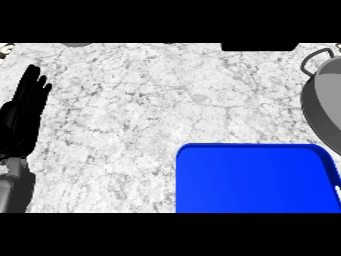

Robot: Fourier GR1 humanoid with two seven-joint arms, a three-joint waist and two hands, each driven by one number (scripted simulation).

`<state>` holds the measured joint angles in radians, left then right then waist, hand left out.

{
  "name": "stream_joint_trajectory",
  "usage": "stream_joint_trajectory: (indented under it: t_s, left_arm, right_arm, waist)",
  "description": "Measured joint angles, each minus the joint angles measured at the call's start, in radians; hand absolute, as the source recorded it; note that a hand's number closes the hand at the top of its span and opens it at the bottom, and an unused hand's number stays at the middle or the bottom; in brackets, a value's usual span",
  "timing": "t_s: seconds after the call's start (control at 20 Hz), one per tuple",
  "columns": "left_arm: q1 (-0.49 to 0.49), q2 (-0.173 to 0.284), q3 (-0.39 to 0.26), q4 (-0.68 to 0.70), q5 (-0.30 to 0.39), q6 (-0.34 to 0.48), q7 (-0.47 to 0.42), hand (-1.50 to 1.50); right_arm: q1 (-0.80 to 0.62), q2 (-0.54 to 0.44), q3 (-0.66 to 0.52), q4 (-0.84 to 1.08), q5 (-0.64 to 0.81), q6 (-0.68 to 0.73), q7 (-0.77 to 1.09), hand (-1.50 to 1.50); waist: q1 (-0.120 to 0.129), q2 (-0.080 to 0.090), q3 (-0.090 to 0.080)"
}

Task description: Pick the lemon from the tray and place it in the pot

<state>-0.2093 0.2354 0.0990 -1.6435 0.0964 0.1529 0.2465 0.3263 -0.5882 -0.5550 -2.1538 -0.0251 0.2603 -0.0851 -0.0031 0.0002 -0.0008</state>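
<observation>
The left hand (19, 117) stands at the left edge of the head view, resting open with its fingers (34, 82) straight, close together and pointing up toward the far side of the tabletop (151, 100). Nothing is between the fingers and the thumb; they hold nothing. Below the hand, its grey forearm (7, 192) comes in from the lower left corner.

The right hand does not show anywhere in the view.

The tabletop is white and grey marbled stone. Well to the right of the fingers, and nearer the robot than the fingertips, lies a blue tray (258, 177) with rounded corners and a raised rim; its near side is cut off by the lower edge of the view. The inside of the tray that shows is plain blue, and no lemon can be seen on it. The lemon cannot be found anywhere in the view, so its place cannot be told.

Farther right still, at the far right edge and about level with the fingers, sits a grey metal pot (335, 100), only partly in view. Its rim and the grey inside wall show, and a thin loop handle (315, 56) sticks out at its upper left. The part of the pot's inside that shows holds nothing. The pot stands just beyond the tray's far right corner, close to it, though whether the two touch cannot be told.
</observation>
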Motion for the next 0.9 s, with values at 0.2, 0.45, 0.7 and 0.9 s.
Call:
stream_joint_trajectory:
  t_s: [0.2,0.45,0.7,0.9]
  left_arm:
    - [0.006,-0.006,0.0,0.002,0.0,-0.01,-0.007,0.0]
    - [0.003,-0.013,0.004,0.008,0.002,-0.02,-0.015,0.0]
    - [-0.009,-0.022,-0.01,0.008,-0.015,-0.014,-0.013,0.0]
    - [-0.011,-0.028,-0.012,0.012,-0.01,-0.019,-0.015,0.0]
  right_arm:
    - [-0.127,-0.062,-0.026,0.173,-0.022,0.03,0.01,1.5]
    - [-0.279,-0.104,0.002,0.418,0.003,0.047,-0.026,1.5]
    - [-0.387,-0.139,0.034,0.606,0.149,-0.042,-0.133,1.5]
    - [-0.43,-0.15,0.085,0.725,0.351,-0.203,-0.216,1.5]
  waist:
    - [0.007,0.001,0.001]
    - [0.013,0.002,0.001]
    - [0.026,0.007,0.002]
    - [0.037,0.01,0.002]
